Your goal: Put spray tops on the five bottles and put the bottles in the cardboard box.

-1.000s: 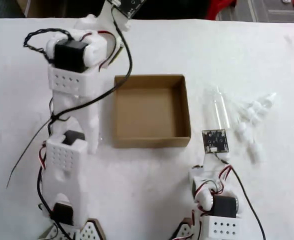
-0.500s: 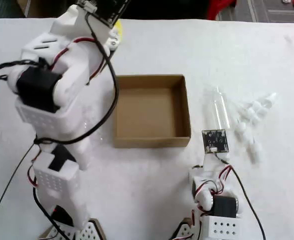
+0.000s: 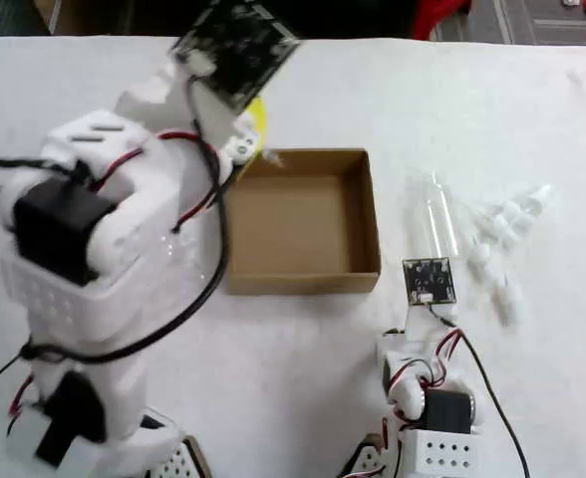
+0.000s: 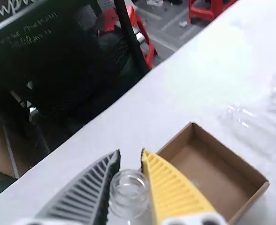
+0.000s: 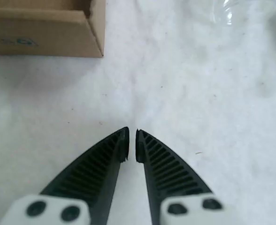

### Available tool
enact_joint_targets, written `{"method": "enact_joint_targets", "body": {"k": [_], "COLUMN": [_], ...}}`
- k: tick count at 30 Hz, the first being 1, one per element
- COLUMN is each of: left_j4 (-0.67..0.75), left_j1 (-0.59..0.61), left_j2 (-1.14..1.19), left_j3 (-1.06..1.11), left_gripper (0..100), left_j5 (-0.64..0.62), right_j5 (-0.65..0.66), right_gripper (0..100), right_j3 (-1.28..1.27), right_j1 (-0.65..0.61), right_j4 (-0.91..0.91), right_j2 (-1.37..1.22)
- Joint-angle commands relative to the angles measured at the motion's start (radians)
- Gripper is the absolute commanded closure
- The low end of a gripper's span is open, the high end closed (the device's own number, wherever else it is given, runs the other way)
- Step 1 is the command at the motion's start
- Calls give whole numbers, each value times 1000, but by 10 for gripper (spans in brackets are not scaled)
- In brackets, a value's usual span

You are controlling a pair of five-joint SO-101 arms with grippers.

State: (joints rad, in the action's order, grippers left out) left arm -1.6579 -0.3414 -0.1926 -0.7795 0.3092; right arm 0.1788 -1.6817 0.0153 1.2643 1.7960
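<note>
My left gripper (image 4: pixel 130 157) is shut on a clear bottle (image 4: pixel 127 188) with an open neck, held between the grey and yellow fingers. In the high view it (image 3: pixel 254 134) hangs in the air over the far left corner of the cardboard box (image 3: pixel 298 224), which is empty. Another clear bottle (image 3: pixel 440 221) lies on the table right of the box, with several white spray tops (image 3: pixel 507 239) beside it. Low over the white table, my right gripper (image 5: pixel 131 143) is shut on nothing, near the box's front right corner (image 5: pixel 93 33).
The table is covered with a white cloth. Past the far table edge are red stools (image 4: pixel 142 28) and dark furniture. The right arm's base (image 3: pixel 428 418) sits at the front edge, and the raised left arm (image 3: pixel 84 249) covers the table's left side.
The left arm has risen, bringing its gripper from near the table's far edge to the box's far left corner. The right arm has stayed still.
</note>
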Motion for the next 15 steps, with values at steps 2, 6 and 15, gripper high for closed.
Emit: {"method": "enact_joint_targets", "body": {"k": [2, 6, 15], "left_j4": [101, 187, 606], "left_j1": [-8, -4, -4], "left_j2": [-157, -278, -558], "left_j3": [212, 399, 984], "left_gripper": [977, 977, 977], "left_j5": [-2, -9, -9], "right_j5": [-5, -5, -5], "right_gripper": [982, 982, 982], "right_j3": [-9, -9, -9], "right_j1": [8, 8, 8], "right_j4": [5, 5, 5], "right_j2": [5, 5, 5]}}
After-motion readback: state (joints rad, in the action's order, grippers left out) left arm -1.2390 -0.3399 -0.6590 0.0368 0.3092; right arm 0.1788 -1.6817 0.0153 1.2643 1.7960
